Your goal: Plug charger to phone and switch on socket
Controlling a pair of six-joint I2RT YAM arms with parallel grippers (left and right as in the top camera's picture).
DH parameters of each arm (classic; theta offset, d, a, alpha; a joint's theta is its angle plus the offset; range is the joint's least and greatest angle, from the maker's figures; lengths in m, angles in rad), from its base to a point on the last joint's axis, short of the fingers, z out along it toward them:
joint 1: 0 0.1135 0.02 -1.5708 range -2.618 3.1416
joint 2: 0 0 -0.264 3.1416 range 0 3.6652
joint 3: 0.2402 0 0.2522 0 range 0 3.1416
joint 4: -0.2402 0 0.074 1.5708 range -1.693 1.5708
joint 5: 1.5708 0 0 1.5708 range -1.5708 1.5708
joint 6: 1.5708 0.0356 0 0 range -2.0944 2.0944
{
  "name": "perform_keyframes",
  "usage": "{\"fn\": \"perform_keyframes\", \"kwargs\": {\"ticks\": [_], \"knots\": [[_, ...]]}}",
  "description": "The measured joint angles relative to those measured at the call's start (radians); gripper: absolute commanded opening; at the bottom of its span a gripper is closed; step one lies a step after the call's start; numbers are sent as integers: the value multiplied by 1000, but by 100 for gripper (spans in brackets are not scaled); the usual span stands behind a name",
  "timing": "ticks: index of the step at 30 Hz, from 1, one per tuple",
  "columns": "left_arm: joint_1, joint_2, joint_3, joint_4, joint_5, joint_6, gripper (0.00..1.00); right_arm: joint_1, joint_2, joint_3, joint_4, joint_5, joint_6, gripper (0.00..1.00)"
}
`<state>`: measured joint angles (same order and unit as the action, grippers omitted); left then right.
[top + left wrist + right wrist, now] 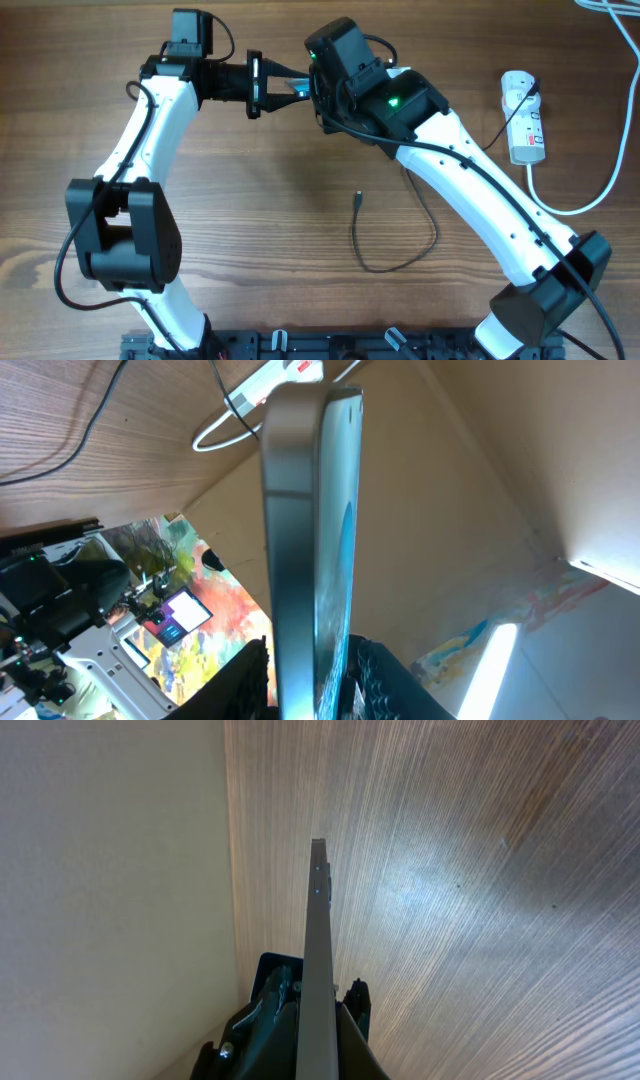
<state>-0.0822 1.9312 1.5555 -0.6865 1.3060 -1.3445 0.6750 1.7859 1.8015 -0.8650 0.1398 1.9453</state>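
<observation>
Left tool [310, 695]: closing on phone; right tool [320, 1020]: clamped on phone [299, 88]; charger plug [357, 197] on worktop [250, 200], well apart, nearer right arm [480, 190].

Items by count. One phone [310, 540]. One charger [357, 200], a single thin black cable with one plug tip. One socket [524, 118], with one white lead [590, 205]. Two arms: left arm [150, 130], right arm [480, 190]. Two pincers: left pincer [312, 695], right pincer [318, 1030]. One counter [250, 200].
</observation>
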Motion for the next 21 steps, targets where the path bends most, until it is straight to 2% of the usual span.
{"fn": "perform_keyframes", "kwargs": {"ticks": [10, 21], "knots": [[0, 0, 0, 0, 0, 0, 32, 0, 0, 0, 0, -14, 0, 5], [0, 0, 0, 0, 0, -1, 24, 0, 0, 0, 0, -21, 0, 5]]}}
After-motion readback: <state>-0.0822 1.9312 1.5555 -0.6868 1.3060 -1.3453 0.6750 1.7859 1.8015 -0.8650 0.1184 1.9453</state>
